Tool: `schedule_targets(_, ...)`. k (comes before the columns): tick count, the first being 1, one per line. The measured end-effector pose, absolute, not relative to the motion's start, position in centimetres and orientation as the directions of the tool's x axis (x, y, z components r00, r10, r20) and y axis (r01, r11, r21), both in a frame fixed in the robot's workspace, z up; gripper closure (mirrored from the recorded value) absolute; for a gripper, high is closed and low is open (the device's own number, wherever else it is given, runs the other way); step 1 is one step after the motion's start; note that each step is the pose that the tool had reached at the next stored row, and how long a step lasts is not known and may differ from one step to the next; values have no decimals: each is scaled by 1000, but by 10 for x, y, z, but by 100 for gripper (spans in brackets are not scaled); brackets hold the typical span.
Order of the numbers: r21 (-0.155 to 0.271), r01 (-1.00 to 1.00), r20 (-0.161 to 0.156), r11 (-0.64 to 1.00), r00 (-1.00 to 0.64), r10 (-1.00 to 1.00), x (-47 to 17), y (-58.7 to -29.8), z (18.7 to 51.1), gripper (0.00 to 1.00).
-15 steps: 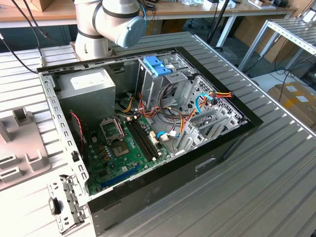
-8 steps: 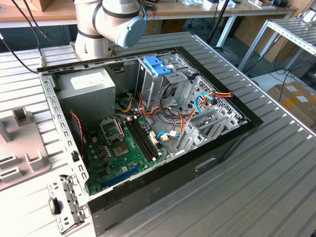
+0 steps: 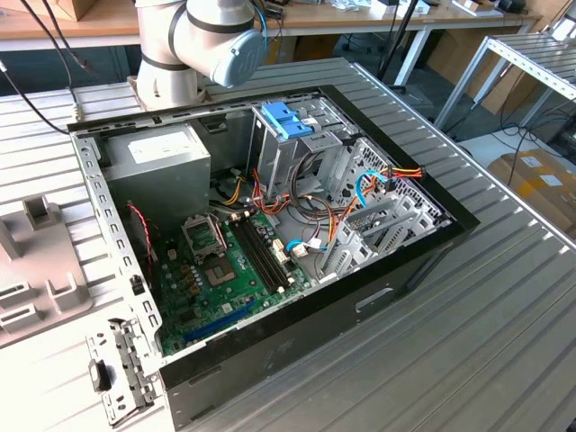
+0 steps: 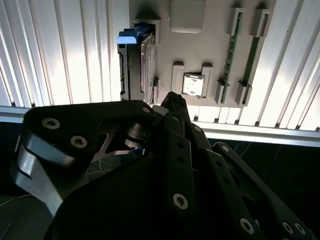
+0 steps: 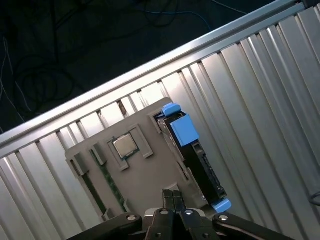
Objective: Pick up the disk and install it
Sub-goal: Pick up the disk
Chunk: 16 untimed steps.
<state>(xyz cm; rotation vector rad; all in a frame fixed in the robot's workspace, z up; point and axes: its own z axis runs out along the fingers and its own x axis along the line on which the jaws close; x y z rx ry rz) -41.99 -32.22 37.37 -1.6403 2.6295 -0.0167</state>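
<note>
The disk (image 5: 196,156) stands on edge in a slot of a grey holder tray (image 5: 145,175), its blue side rails showing at both ends. The second wrist view shows the disk (image 4: 136,60) from its narrow side with a blue rail at one end. My gripper (image 5: 174,196) hovers above the tray, beside the disk and not touching it. Its two fingers are pressed together with nothing between them, and my gripper (image 4: 172,100) points at the tray near the disk's end. The open computer case (image 3: 378,297) lies on the metal table.
The tray also holds a processor chip (image 5: 124,145) and memory sticks (image 4: 234,47). Inside the case are a grey power-supply box (image 3: 162,155), a green motherboard (image 3: 225,265), loose cables and a metal drive cage with blue clips (image 3: 288,121). The ribbed table's edge (image 5: 150,67) runs just past the tray.
</note>
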Motion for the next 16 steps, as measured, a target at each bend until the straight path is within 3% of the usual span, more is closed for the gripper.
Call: schedule_targets(16, -32, -951, -30, 307, -306, -952, -420, -322, 374, 89)
